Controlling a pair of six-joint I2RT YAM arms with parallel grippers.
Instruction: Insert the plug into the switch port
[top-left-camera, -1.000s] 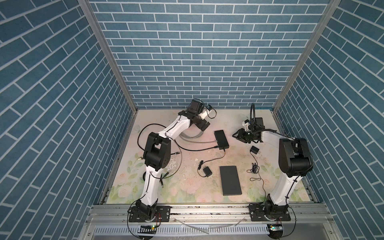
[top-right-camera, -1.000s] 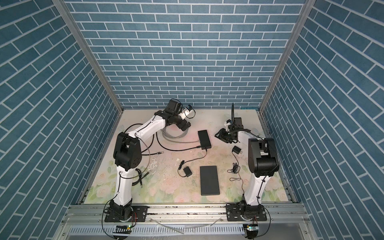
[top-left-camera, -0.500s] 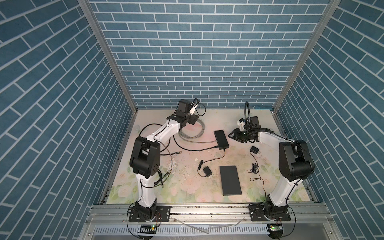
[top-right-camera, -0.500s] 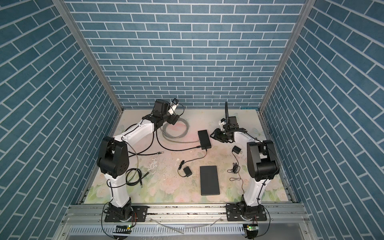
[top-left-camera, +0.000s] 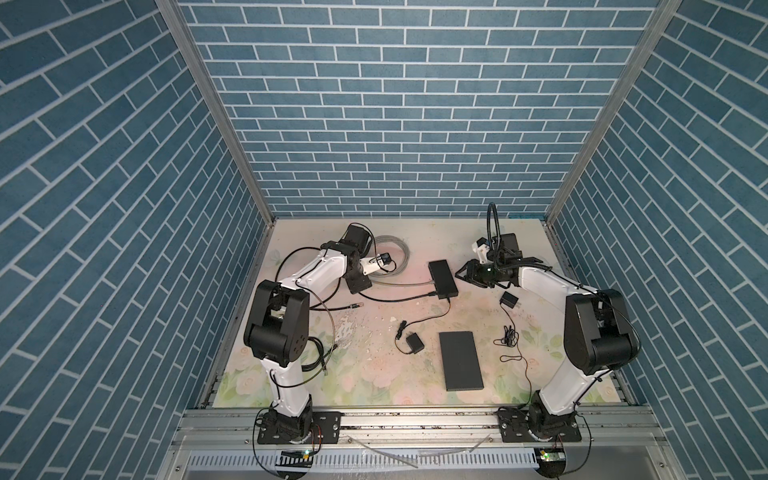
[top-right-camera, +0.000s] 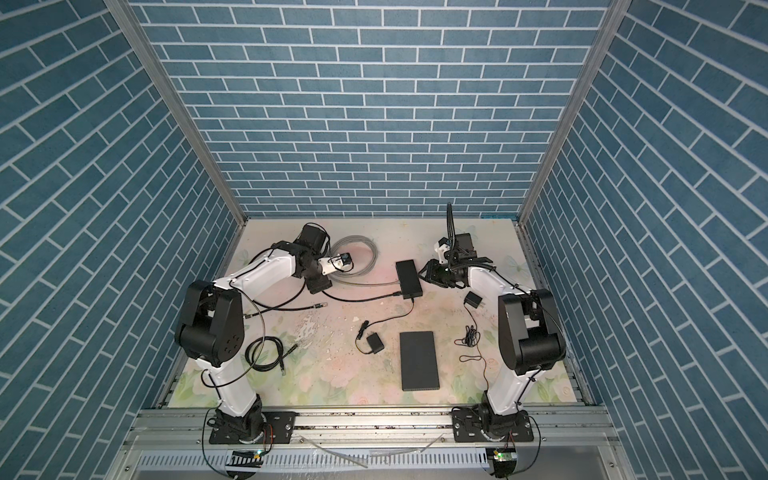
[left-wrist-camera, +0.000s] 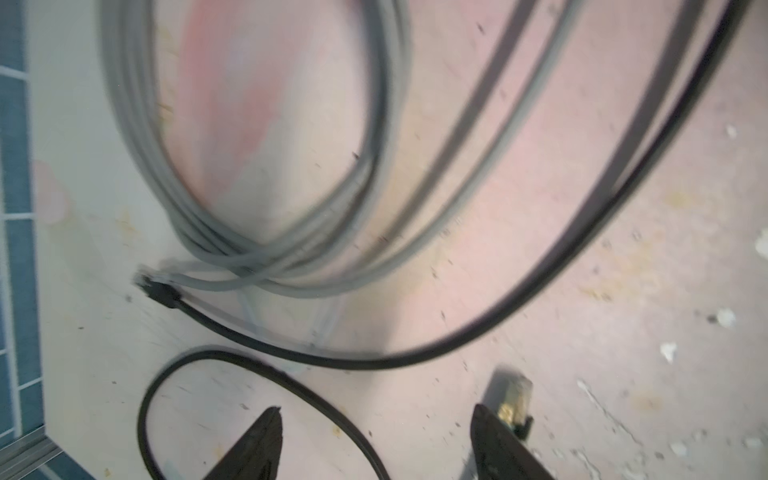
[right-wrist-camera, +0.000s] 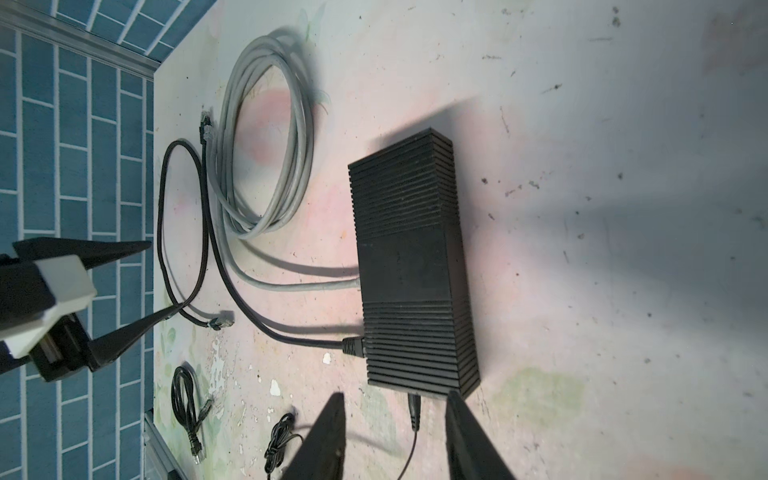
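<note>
Your left gripper (left-wrist-camera: 376, 409) stands wide open with nothing clamped. Only a loop of black cable (left-wrist-camera: 216, 354) crosses the table (left-wrist-camera: 540, 249) under the gap. Hard against the outer face of one finger (left-wrist-camera: 494, 449) lies the plug (left-wrist-camera: 513, 397), gold contacts showing. The left wrist view is too blurred to tell whether plug and finger touch. Farther ahead of those fingers, the grey cable coil (left-wrist-camera: 232, 253) rests flat, and a second black cable's end (left-wrist-camera: 160, 291) lies just beside its bundled strands.

Your right gripper (right-wrist-camera: 395, 395) is partly open and grips nothing. A thin power lead's connector (right-wrist-camera: 414, 409) sits in the gap, seated in the near end of the switch (right-wrist-camera: 411, 266). The switch lies flat directly ahead of those fingertips. On its long side away from this gripper, a grey cable and a black cable are already plugged in, near each other. Beyond the switch the right wrist view shows the left gripper (right-wrist-camera: 162, 277), with the loose plug (right-wrist-camera: 220, 322) just past one fingertip.

In a top view the plug (top-left-camera: 360, 305) lies on the table just beside the left gripper (top-left-camera: 358, 283). It is well apart from the switch (top-left-camera: 442, 279), which sits just beside the right gripper (top-left-camera: 463, 274).
</note>
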